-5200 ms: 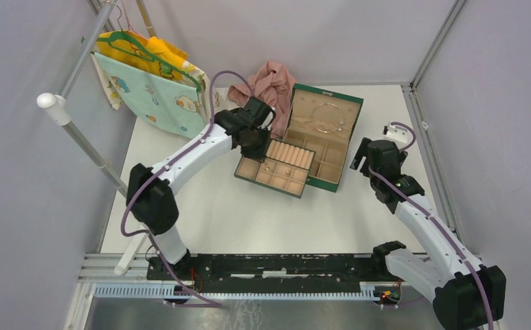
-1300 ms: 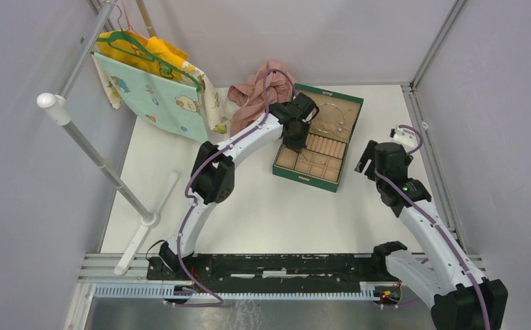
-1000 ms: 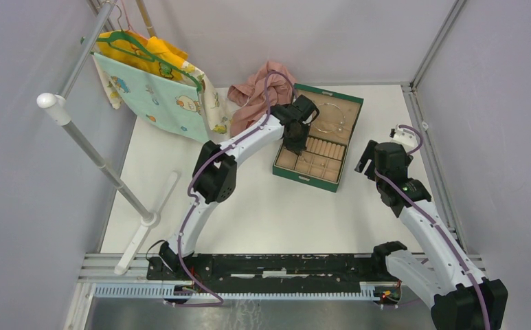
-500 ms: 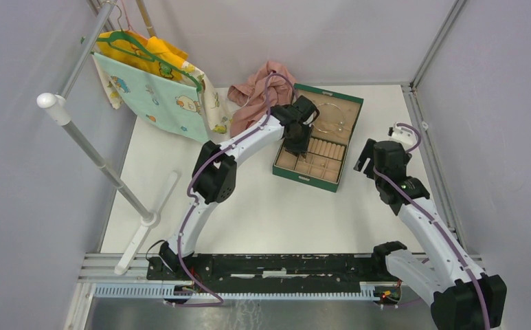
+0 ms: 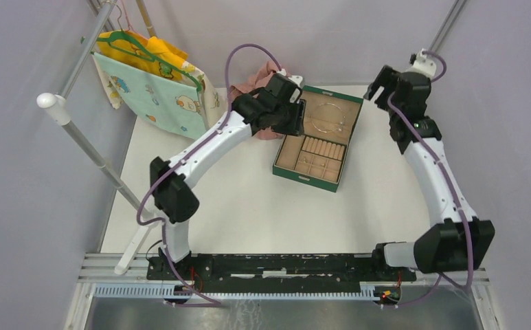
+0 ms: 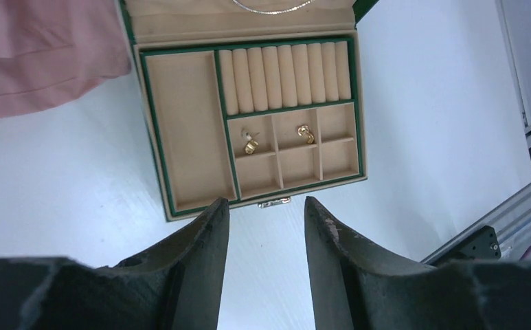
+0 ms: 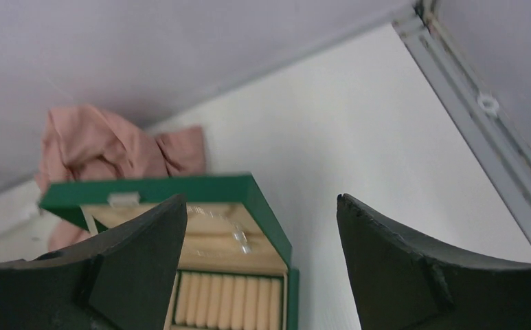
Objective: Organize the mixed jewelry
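Observation:
The mixed jewelry lies in the green box (image 5: 315, 143). Two small gold pieces (image 6: 251, 144) (image 6: 305, 133) sit in neighbouring small compartments of the tan tray (image 6: 187, 130). A thin silvery loop (image 5: 329, 117) rests on the raised lid's lining and also shows in the right wrist view (image 7: 229, 225). My left gripper (image 6: 266, 210) hangs high over the box's left side, near the lid hinge, open and holding nothing. My right gripper (image 7: 261, 203) is open and holds nothing, raised beyond the box's far right corner (image 5: 380, 81).
A pink cloth (image 5: 257, 77) lies bunched at the box's far left, touching its lid. A metal rack with a hanger and printed cloths (image 5: 154, 82) stands at the back left. Frame rails (image 7: 482, 110) run along the table's right edge.
The left gripper has opened, risen off the tray and moved toward the table's far side. The right arm has swung up toward the far right corner. The tray sits in the box.

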